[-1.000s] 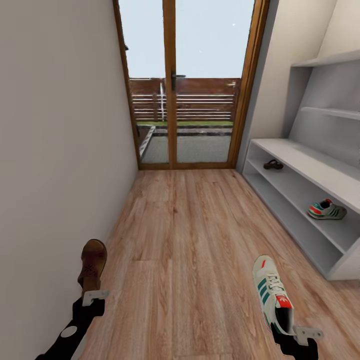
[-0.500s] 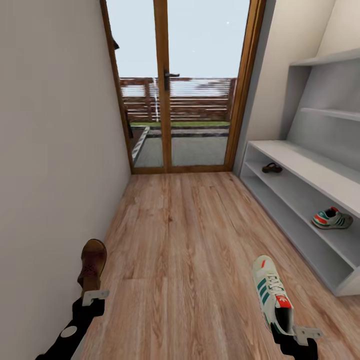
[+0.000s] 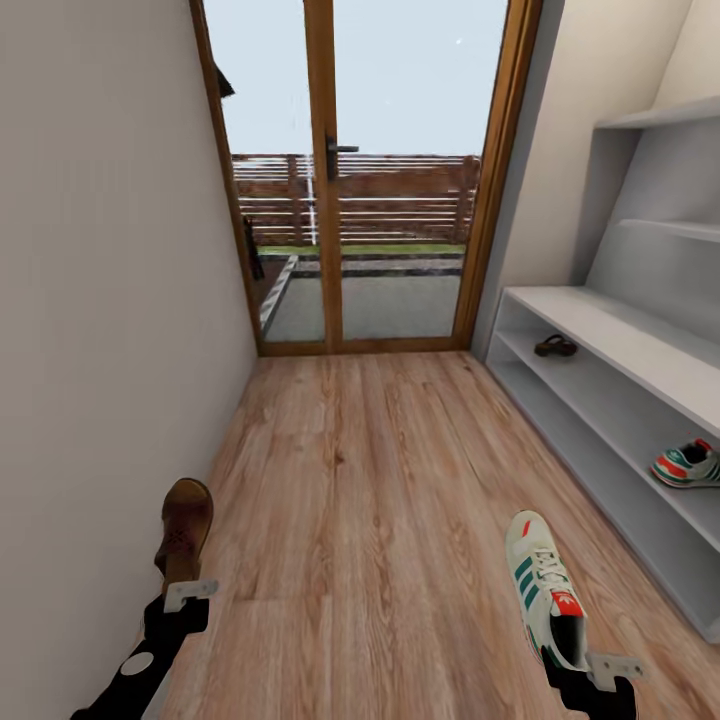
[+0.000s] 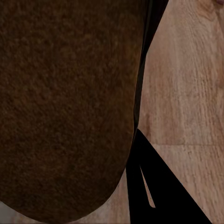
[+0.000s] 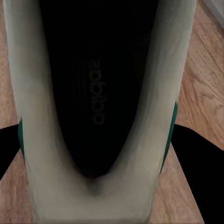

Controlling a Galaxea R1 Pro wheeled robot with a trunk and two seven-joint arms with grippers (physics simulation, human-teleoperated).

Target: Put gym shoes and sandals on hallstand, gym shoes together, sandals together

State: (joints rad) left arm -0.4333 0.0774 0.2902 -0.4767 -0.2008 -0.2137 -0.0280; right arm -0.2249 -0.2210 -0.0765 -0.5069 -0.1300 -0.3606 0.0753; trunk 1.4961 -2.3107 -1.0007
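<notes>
Meanwhile the gym shoe [image 3: 545,590] rides heel-first in the right gripper [image 3: 585,668], its jaws clamped on the heel, toe pointing ahead above the corridor floor [image 3: 380,480]. It is white with green side stripes and a red tongue tab; in the right wrist view its dark insole [image 5: 95,88] lies between pale walls. On the other side the left gripper [image 3: 185,592] has its jaws closed on a brown sandal [image 3: 185,525], held near the left wall [image 3: 100,300]; the left wrist view meets its dark brown sole [image 4: 65,107] close up.

Over the last second the whole view has slid: the hallstand [image 3: 620,350] now sits further right and lower, and the glass door [image 3: 370,180] looms larger, so the base has rolled forward and turned a little, while both held shoes kept their places in view. The second gym shoe [image 3: 688,465] and second sandal [image 3: 556,346] already rest on the same shelf, well apart. The carrying phase, I judge, is nearing delivery; each held item should go beside its mate.
</notes>
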